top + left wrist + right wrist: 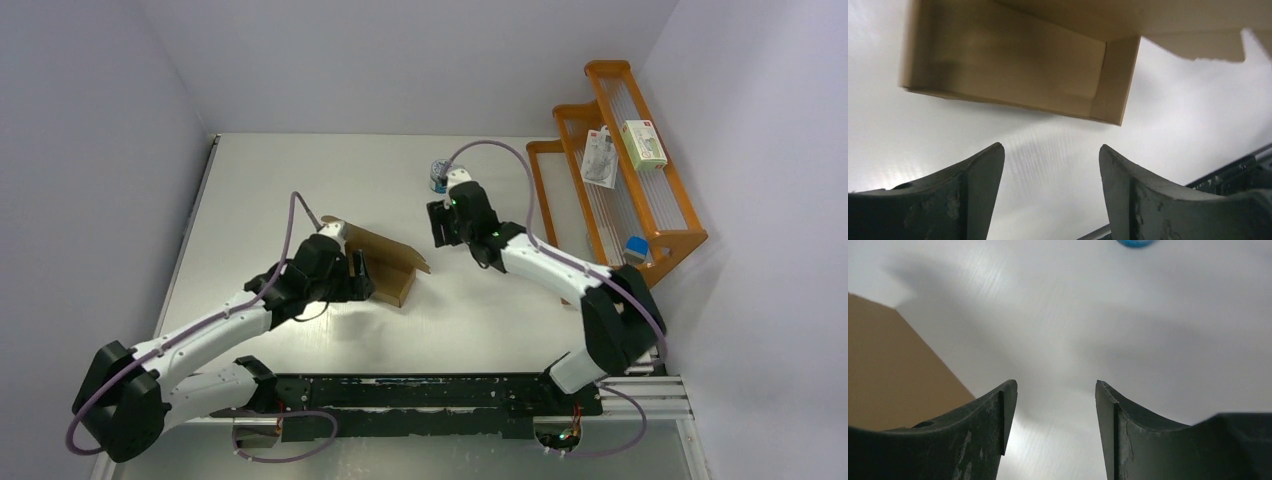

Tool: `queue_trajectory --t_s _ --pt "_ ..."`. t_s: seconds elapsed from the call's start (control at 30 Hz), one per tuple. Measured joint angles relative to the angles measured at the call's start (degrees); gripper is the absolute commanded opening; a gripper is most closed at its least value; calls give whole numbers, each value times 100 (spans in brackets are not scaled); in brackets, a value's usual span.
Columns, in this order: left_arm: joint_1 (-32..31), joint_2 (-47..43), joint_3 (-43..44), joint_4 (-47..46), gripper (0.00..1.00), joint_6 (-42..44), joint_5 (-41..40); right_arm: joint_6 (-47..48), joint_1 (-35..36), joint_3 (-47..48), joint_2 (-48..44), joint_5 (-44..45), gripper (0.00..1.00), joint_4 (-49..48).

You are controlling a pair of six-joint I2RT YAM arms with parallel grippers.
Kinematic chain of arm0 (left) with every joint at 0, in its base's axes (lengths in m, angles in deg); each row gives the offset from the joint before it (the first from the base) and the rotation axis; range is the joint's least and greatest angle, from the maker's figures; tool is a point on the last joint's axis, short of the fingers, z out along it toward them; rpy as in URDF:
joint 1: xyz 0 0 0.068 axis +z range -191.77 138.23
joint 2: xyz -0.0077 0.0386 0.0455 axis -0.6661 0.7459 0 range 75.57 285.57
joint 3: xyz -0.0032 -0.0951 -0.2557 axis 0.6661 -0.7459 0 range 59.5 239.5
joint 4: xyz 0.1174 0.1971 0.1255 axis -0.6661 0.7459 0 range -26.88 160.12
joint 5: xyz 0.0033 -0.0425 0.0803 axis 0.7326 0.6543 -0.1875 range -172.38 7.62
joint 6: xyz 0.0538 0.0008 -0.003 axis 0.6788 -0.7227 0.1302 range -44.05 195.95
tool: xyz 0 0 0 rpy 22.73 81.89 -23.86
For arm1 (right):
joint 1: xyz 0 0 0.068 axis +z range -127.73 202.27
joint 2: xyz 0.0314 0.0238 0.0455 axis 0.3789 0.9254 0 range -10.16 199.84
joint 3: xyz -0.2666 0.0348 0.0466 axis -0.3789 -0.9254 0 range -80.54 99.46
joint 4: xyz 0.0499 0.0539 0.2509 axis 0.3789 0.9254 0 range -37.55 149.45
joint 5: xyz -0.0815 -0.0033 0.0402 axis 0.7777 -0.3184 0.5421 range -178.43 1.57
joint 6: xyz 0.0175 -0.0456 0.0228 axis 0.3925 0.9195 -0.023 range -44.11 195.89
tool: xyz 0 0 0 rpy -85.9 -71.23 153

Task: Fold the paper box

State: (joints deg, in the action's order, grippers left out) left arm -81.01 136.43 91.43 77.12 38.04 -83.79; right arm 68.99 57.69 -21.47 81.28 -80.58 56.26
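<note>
I had the paper box (388, 265) lying left of the table's (300, 170) centre, partly formed: an open trough of brown card with one wall standing and a loose flap reaching toward the right. From above, its long axis ran on a diagonal, from far-left to near-right.

The left gripper (358, 273) sat just beside the box on its near-left side. In the left wrist view its jaws stood apart with only bare table between them, and the box's open cavity and end wall lay straight ahead, just past the fingertips. The box's length ran across that view, roughly in line with the direction the jaws opened.

The right gripper (441, 226) hung to the far-right of the box, near it but not touching. Its jaws were parted too and gripped nothing. In its own view the card only crept in along the left edge, with the blue-and-white tin (438, 174) farther off beyond the fingers.

I judged the left arm clearly the nearer one, but the next fold would turn on the right gripper, which would have to swing left to the flap.
</note>
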Motion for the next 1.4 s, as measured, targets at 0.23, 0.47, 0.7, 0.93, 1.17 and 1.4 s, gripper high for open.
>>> queue_trajectory --t_s 0.23,0.47,0.7,0.93,1.17,1.4 --pt "780 -94 793 885 79 629 -125 -208 0 -839 -1495 131 64 723" --pt "2192 -28 1462 1547 83 1384 232 -162 540 -1121 -2426 -61 63 1272" --pt "3047 367 2009 1613 84 2131 610 35 1322 -1117 -2509 -13 63 1351" --pt "3429 592 2017 1613 85 2653 1217 363 1582 -804 -1593 94 61 1252" --pt "3432 592 2107 1617 83 2970 1217 629 1674 -767 -1248 315 53 1154" --pt "3324 726 2210 1659 81 3154 1193 892 1672 -544 -1248 334 49 1145"
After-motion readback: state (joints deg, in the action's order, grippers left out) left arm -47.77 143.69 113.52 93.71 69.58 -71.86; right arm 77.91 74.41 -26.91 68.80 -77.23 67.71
